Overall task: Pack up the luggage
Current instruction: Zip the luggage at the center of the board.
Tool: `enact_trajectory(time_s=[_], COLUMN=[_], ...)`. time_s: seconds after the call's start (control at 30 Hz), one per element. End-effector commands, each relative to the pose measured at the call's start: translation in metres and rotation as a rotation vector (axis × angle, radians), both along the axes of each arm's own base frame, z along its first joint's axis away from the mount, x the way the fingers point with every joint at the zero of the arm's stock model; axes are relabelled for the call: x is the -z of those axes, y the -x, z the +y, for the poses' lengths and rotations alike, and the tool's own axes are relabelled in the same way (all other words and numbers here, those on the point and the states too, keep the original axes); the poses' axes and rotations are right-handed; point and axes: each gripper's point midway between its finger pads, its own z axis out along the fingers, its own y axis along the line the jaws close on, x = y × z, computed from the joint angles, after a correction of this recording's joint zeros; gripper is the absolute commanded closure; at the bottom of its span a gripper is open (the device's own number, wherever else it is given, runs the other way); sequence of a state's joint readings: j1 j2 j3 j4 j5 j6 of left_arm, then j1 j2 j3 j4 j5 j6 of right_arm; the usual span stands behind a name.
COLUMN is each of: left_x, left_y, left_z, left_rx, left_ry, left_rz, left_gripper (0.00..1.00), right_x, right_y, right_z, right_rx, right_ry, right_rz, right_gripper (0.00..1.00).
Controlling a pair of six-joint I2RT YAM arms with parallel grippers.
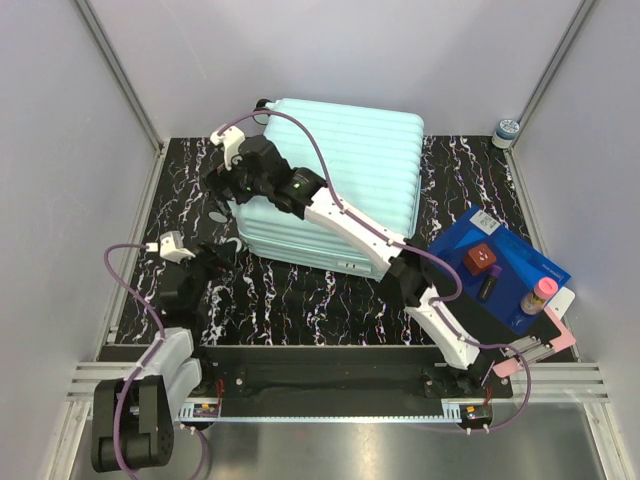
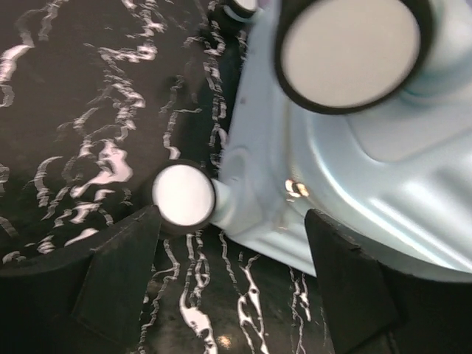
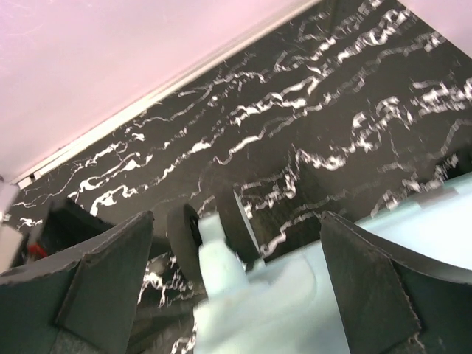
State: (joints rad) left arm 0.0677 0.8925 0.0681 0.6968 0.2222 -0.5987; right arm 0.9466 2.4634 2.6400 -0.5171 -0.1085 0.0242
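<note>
The large mint-green ribbed hard-shell suitcase (image 1: pixel 350 170) lies closed and flat on the black white-veined marble-look table (image 1: pixel 300 300). It sits toward the far edge, about midway between the left and right edges.

The left gripper (image 1: pixel 222 252) hovers low at the suitcase's near-left corner. In the left wrist view its jaws stand released and wide apart, gripping nothing. A small white-faced wheel (image 2: pixel 182 194) on the corner of the shell (image 2: pixel 354 184) sits between them, just beside one black finger (image 2: pixel 118 280).

The right arm reaches across the lid to the suitcase's left side. There the right gripper (image 1: pixel 228 185) is also spread wide and holds nothing. Its wrist view shows a dark wheel (image 3: pixel 184 236) and the mint corner (image 3: pixel 413 243) between the fingers (image 3: pixel 376 287).
</note>
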Motion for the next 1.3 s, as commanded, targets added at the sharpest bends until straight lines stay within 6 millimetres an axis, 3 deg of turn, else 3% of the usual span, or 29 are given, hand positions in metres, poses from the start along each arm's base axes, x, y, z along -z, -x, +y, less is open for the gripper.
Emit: enact_trajectory(time_s=[0.0,0.03,0.07,0.13,0.17,0.2,0.23,0.27,0.3,0.33,0.37,0.5,0.53,0.57,0.6,0.63,0.7,0.73,0.77,0.8,0.83,0.87,0.97,1.13,1.2,1.27], left_x=[-0.032,-0.039,-0.051,-0.064,-0.064,-0.071,-0.086,-0.096,-0.105,-0.110,-0.125,-0.153,-0.169,-0.174,-0.177,-0.188,-0.189,-0.198,-0.199,-0.185,-0.193,-0.189,-0.153,-0.134,-0.118,-0.116], left_y=[-0.011,-0.012,-0.014,-0.016,-0.013,-0.012,-0.011,-0.011,-0.013,-0.015,-0.020,-0.030,-0.035,-0.038,-0.044,-0.047,-0.058,-0.065,-0.071,-0.085,-0.095,-0.101,-0.120,-0.127,-0.122,-0.115], left_z=[0.021,0.018,0.019,0.019,0.019,0.026,0.024,0.026,0.028,0.027,0.028,0.034,0.035,0.036,0.036,0.038,0.041,0.042,0.040,0.039,0.036,0.029,0.014,-0.016,-0.017,-0.020], left_rx=[-0.068,-0.042,-0.032,-0.022,-0.016,-0.032,-0.018,-0.022,-0.025,-0.018,-0.014,-0.041,-0.040,-0.036,-0.031,-0.031,-0.039,-0.038,-0.030,-0.018,0.001,0.022,0.035,0.086,0.072,0.074], left_ry=[-0.015,-0.019,-0.028,-0.034,-0.024,0.007,0.011,0.022,0.044,0.053,0.061,0.135,0.135,0.140,0.148,0.153,0.180,0.181,0.186,0.201,0.204,0.223,0.267,0.260,0.269,0.305], left_rz=[-0.082,-0.102,-0.132,-0.192,-0.210,-0.237,-0.302,-0.333,-0.349,-0.351,-0.372,-0.428,-0.454,-0.457,-0.454,-0.476,-0.467,-0.479,-0.470,-0.410,-0.411,-0.382,-0.246,-0.142,-0.084,-0.077], left_gripper=[0.14,0.13,0.14,0.12,0.12,0.12,0.11,0.10,0.09,0.08,0.07,0.07,0.07,0.07,0.07,0.07,0.07,0.07,0.07,0.08,0.09,0.10,0.11,0.12,0.15,0.19], right_x=[-0.065,-0.060,-0.079,-0.080,-0.101,-0.107,-0.101,-0.121,-0.125,-0.113,-0.132,-0.128,-0.123,-0.119,-0.102,-0.108,-0.093,-0.097,-0.095,-0.087,-0.090,-0.090,-0.087,-0.085,-0.084,-0.082], right_y=[0.009,0.007,0.011,0.008,0.012,0.013,0.009,0.013,0.013,0.012,0.015,0.013,0.018,0.018,0.014,0.018,0.018,0.022,0.023,0.025,0.028,0.029,0.031,0.035,0.037,0.039], right_z=[-0.031,-0.038,-0.047,-0.062,-0.074,-0.083,-0.094,-0.110,-0.121,-0.133,-0.152,-0.207,-0.220,-0.230,-0.241,-0.253,-0.266,-0.272,-0.276,-0.279,-0.282,-0.283,-0.290,-0.297,-0.300,-0.304], right_rx=[0.105,0.137,0.152,0.219,0.240,0.265,0.316,0.345,0.375,0.420,0.450,0.572,0.589,0.605,0.630,0.645,0.667,0.671,0.676,0.682,0.684,0.687,0.700,0.707,0.716,0.726], right_ry=[-0.067,-0.047,-0.068,-0.051,-0.074,-0.074,-0.050,-0.073,-0.072,-0.044,-0.074,-0.074,-0.075,-0.073,-0.056,-0.077,-0.071,-0.085,-0.086,-0.074,-0.082,-0.085,-0.079,-0.076,-0.079,-0.077], right_rz=[-0.020,-0.014,-0.030,-0.029,-0.049,-0.057,-0.057,-0.076,-0.080,-0.065,-0.074,-0.049,-0.029,-0.021,0.007,0.006,0.038,0.038,0.040,0.050,0.049,0.050,0.047,0.047,0.047,0.049], right_gripper=[0.00,0.00,0.00,0.00,0.00,0.00,0.00,0.00,0.00,0.00,0.00,0.00,0.00,0.00,0.00,0.00,0.00,0.00,0.00,0.00,0.00,0.00,0.00,0.00,0.00,0.00])
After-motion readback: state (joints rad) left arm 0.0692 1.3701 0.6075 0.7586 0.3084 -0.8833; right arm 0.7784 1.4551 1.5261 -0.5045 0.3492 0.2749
